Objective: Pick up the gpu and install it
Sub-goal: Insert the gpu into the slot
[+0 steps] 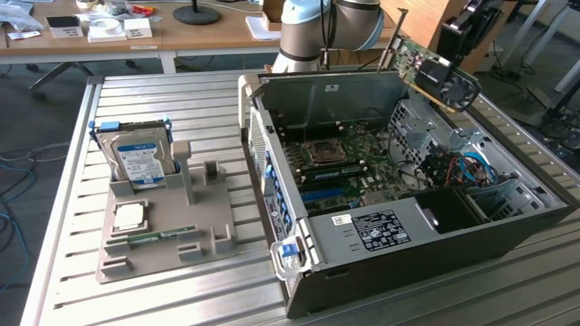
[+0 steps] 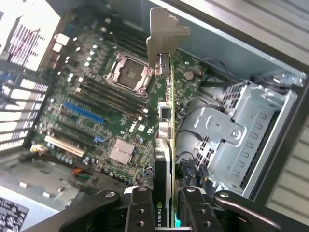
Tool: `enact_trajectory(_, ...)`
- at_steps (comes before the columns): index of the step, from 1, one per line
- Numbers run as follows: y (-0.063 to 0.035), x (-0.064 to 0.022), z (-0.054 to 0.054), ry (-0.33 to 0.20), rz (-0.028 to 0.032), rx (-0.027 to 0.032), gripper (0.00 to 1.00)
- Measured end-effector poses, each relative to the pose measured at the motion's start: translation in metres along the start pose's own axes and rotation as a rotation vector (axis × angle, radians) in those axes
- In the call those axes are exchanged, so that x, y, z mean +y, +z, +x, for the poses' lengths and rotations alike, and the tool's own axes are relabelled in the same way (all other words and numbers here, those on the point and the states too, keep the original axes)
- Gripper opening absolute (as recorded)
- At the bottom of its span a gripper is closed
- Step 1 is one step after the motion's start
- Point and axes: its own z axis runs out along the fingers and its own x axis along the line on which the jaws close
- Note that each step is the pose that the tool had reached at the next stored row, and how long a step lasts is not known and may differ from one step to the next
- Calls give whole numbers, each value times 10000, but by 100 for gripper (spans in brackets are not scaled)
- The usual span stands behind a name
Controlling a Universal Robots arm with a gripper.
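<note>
The gpu, a green board with a black fan shroud and a pale metal bracket, hangs tilted in the air over the far right corner of the open computer case. My gripper is shut on its fan end. In the wrist view the gpu appears edge-on, clamped between my two black fingers, with its bracket pointing away from me. Below it lies the green motherboard with its bare CPU socket and blue and white expansion slots.
A silver drive cage and loose cables sit inside the case beside the card. On the slatted table at the exterior view's left, a grey fixture holds a hard drive, a CPU and a memory stick. The arm's base stands behind the case.
</note>
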Motion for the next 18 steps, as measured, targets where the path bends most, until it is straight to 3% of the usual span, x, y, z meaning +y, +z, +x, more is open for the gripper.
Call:
enact_trajectory(14,6,0,0,-2380,-68,124,27)
enact_trajectory(16,10,-1,0,-3660,-105,190,27)
enact_trajectory(18,10,-1,0,-3915,-112,203,27)
